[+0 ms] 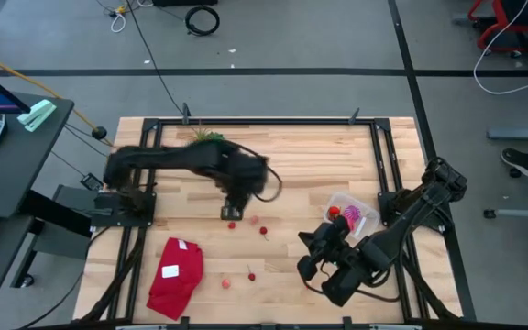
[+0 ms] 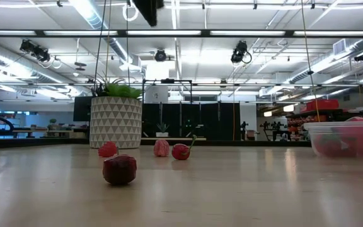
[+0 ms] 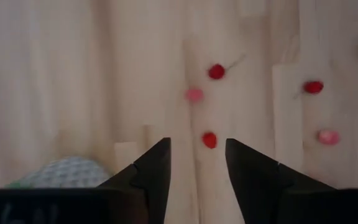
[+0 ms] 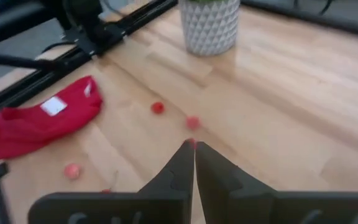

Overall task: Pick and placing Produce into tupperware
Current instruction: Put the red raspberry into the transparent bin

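Note:
Small red and pink produce pieces lie scattered on the wooden table: one red berry (image 1: 232, 225) (image 3: 209, 140), and others near it (image 1: 264, 231) (image 3: 215, 71) (image 2: 120, 169). My left gripper (image 1: 232, 213) (image 3: 197, 163) hovers open over that berry, which shows just ahead of the gap between its fingertips, untouched. The clear tupperware (image 1: 351, 213) (image 2: 348, 137) stands toward the table's right with red and pink pieces inside. My right gripper (image 1: 310, 261) (image 4: 194, 149) is shut and empty, over the table's middle, left of the tupperware.
A red cloth with a white label (image 1: 177, 275) (image 4: 42, 121) lies near the table's near-left corner. A white patterned pot with a green plant (image 1: 207, 137) (image 2: 115, 120) (image 4: 209, 22) stands at the far edge. Black frame rails (image 1: 383, 156) run along the table's sides.

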{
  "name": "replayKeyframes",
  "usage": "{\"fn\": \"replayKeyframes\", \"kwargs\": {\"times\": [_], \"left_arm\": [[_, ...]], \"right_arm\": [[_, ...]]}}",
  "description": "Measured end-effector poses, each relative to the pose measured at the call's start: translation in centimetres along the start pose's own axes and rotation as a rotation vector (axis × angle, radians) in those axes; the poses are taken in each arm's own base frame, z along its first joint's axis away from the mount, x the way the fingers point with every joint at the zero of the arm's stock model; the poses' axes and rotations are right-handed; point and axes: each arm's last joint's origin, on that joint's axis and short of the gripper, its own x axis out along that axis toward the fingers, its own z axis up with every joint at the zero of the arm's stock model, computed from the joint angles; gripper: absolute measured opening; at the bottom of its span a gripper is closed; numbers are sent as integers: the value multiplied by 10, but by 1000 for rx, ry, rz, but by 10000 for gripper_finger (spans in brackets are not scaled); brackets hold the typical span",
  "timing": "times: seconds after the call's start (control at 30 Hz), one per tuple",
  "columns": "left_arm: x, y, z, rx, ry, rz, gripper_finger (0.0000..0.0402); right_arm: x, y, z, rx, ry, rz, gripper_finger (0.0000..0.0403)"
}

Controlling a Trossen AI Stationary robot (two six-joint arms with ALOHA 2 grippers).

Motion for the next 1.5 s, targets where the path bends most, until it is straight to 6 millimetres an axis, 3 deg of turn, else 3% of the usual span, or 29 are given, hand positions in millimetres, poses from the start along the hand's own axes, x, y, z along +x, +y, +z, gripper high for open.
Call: {"fn": "replayKeyframes", "kwargs": {"times": [0.13, 0.3, 0.53, 0.67, 0.87, 1.17, 1.37, 1.5], "left_arm": [[-34, 0, -30, -56, -89, 57, 161], [-43, -5, -78, -127, -216, 84, 155], [0, -16, -147, -218, -382, 42, 152], [31, -20, -174, -273, -434, 10, 157], [71, -23, -196, -348, -394, -3, 159], [110, -23, -226, -438, -253, 17, 151], [122, -24, -232, -498, -260, 8, 156], [123, -24, -225, -528, -368, -28, 149]], "right_arm": [[-2, 3, -3, -14, 27, 31, 25], [-2, 5, -5, -32, 19, 37, 23], [3, 4, -3, -83, -2, 20, 21], [3, 4, -3, -156, -2, 19, 21], [6, 7, 2, -124, -35, 25, 21], [27, 5, 18, 16, -41, -4, 20], [45, 0, 32, 66, -61, -51, 20], [53, -3, 37, 84, -16, -57, 19]]}}
